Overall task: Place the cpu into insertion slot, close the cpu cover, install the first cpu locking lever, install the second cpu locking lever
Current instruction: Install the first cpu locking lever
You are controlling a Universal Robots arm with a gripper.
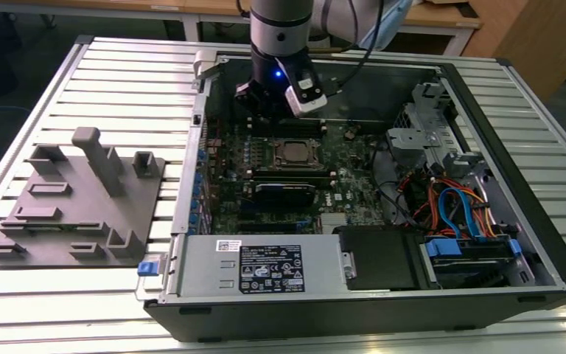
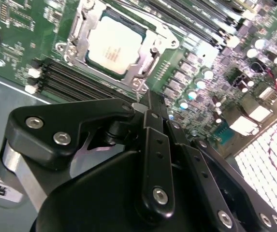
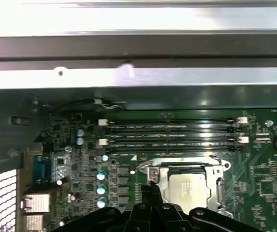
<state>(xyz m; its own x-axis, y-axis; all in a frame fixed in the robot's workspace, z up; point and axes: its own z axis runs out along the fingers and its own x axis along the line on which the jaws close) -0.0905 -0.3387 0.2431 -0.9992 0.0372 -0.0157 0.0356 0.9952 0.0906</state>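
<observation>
1. While the arm hovered inside the open computer case [image 1: 362,317], the cpu [image 2: 113,46] lay flat and square in the insertion slot [image 1: 273,155].
2. The cpu cover [image 2: 80,38] lay down around it, framing the pale metal top (so I judged the first two steps done).
3. Locking levers: I could not tell whether either was latched, so I logged both as outstanding.
4. The gripper [image 1: 259,110] hung above the board just beyond the insertion slot, near the memory slots [image 3: 169,134]. It was closed.
5. Count: one cpu, one cpu cover, one insertion slot, eight memory slots, one grey fixture plate [image 1: 77,206] on the exterior view's left.
</observation>
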